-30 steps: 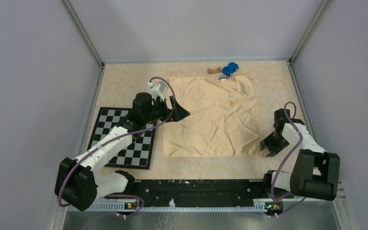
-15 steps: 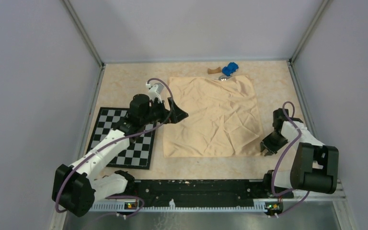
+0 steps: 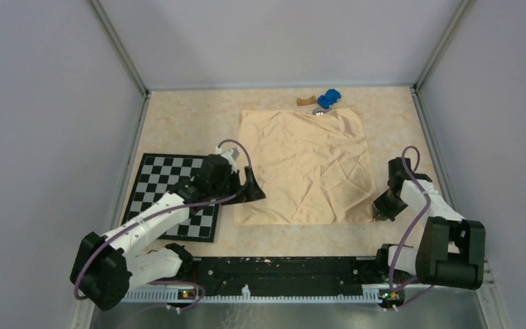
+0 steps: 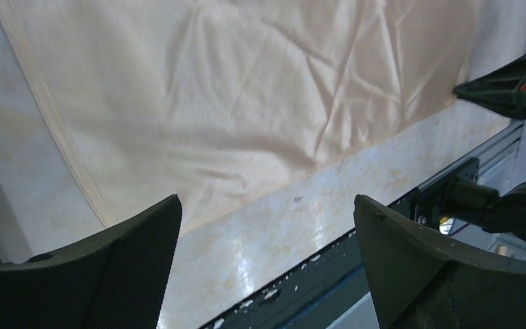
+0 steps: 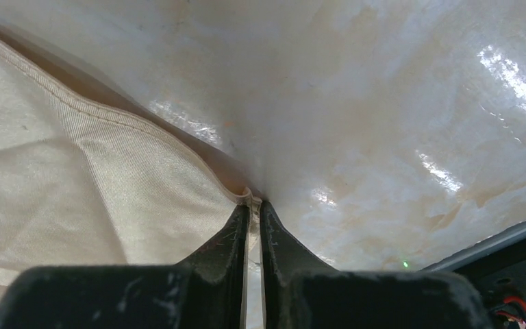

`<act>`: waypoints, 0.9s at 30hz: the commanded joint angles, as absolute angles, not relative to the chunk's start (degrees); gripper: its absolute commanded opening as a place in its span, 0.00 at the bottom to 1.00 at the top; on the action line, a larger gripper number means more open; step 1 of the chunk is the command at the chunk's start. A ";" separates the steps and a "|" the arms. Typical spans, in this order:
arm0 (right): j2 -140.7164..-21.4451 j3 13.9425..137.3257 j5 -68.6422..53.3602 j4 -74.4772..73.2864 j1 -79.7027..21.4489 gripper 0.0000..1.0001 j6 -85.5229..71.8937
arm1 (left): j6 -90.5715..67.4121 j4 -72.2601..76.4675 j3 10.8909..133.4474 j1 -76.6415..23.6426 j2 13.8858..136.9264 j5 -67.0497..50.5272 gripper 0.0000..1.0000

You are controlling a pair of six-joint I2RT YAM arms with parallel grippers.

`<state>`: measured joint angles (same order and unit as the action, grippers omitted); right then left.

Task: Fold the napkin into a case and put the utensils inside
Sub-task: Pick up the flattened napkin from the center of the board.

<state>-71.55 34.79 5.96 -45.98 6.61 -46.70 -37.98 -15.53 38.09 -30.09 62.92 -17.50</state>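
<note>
Marbled beige table [image 3: 178, 123] carries the napkin [image 3: 305, 164], flat and unfolded. The left hand [image 3: 252, 190] has slid down the cloth's left edge toward its near corner, spread wide. The right hand [image 5: 253, 212] pinches the near-right corner. The first fold looks ready to begin.

Peach-orange napkin [image 3: 305, 168], black-and-white checkerboard mat [image 3: 152, 175], blue car [image 3: 329, 98].

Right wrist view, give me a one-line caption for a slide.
Right gripper pinching a corner of the peach napkin on the marbled table.
</note>
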 commanded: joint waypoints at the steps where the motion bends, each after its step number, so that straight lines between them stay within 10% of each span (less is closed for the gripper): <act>1: -69.00 32.90 7.60 -40.28 4.07 0.00 -48.48 | -49.09 -27.50 38.43 -39.67 59.41 -1.26 0.99; 23: -51.72 30.58 7.77 -43.43 2.64 0.00 -48.61 | -84.60 -42.02 37.68 -41.53 64.31 5.07 0.77; 27: -52.88 32.69 9.50 -45.46 2.64 0.37 -46.61 | -86.62 -42.08 37.42 -41.70 66.74 5.06 0.75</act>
